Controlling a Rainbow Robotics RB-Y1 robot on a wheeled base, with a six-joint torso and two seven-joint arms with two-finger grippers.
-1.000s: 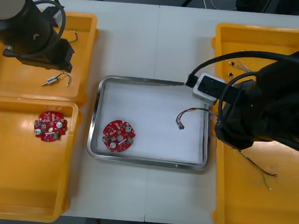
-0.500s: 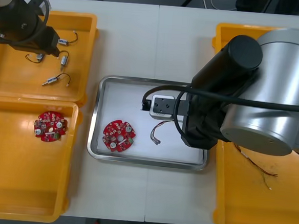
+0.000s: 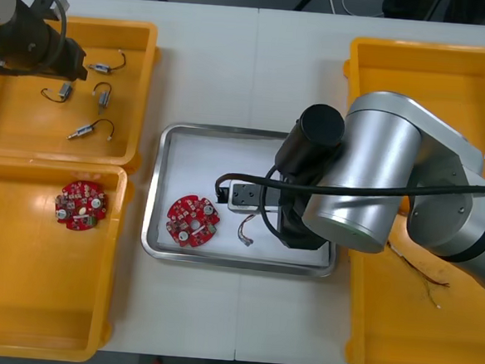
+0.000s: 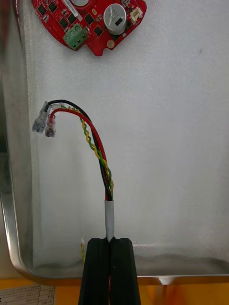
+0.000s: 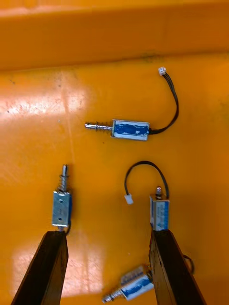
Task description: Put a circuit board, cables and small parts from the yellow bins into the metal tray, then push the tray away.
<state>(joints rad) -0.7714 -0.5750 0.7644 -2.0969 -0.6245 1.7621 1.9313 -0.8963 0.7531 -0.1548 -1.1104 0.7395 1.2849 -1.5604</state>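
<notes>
Over the metal tray (image 4: 9,228), the right end effector (image 4: 110,240) pinches the red and yellow cable (image 4: 93,143) beside the circuit board (image 4: 88,21); it should lower flat before letting go. Far left, the left end effector (image 5: 107,238) hovers, spread, over small metal parts (image 5: 130,129).

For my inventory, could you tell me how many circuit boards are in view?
2 boards: one in the metal tray, one in the near left yellow bin; the right arm may hide others.
</notes>
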